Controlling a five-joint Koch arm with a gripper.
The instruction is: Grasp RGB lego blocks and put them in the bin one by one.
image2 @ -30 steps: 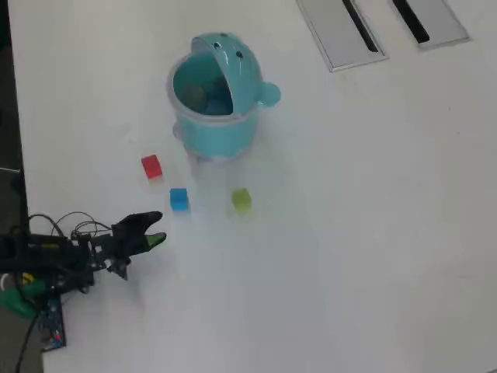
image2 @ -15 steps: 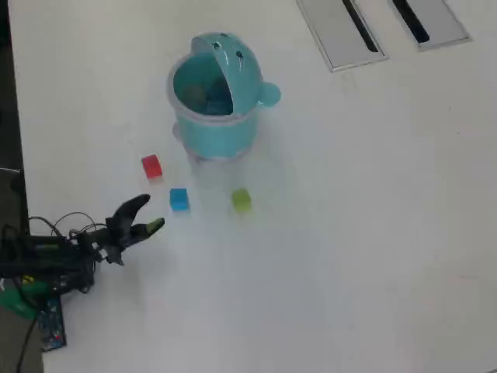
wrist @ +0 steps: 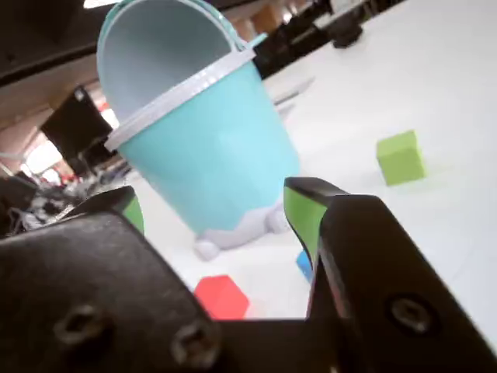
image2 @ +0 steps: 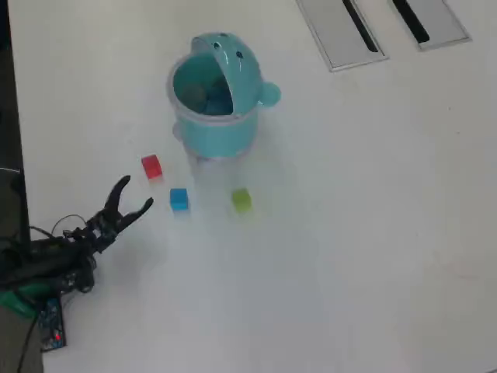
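White tabletop [image2: 349, 233] carries the teal bin [image2: 213, 101] with its lid flipped up, and just before it lie the red block [image2: 151, 166], blue block [image2: 179, 199] and yellow-green block [image2: 241, 200], each apart from the others. Left of them in the overhead view, the tool [image2: 133, 193] has its jaws spread wide and holds nothing, having risen toward the red block but open no further than half a second ago. Only the wrist view shows the green pads [wrist: 301, 214] inside the jaws and the bin's pale feet.

Fingers [image2: 128, 186] still apart, nearer blocks.
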